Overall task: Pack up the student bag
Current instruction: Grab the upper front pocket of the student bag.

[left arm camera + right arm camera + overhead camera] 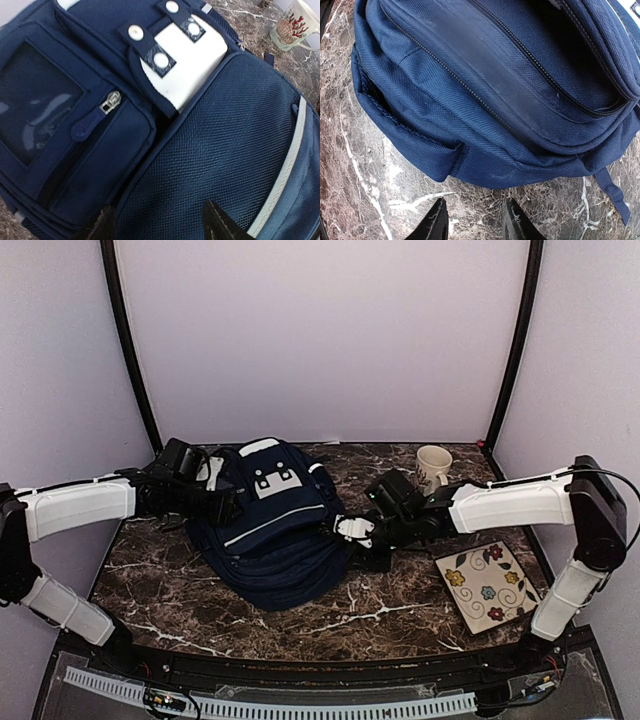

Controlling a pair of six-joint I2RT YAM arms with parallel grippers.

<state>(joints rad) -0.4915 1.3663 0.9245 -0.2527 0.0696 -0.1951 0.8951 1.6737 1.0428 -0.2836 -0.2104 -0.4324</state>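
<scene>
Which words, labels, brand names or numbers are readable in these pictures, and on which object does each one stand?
There is no readable text in any view.
Student bag: no brand or label visible. Its white patch is blank and its clear window shows no writing.
Mug: only a shell and coral picture.
Plate: only a flower pattern.

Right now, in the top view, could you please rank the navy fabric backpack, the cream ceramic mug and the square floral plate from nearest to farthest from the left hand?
1. The navy fabric backpack: right at the left hand, centre-left.
2. The cream ceramic mug: back right.
3. The square floral plate: front right, farthest.
</scene>
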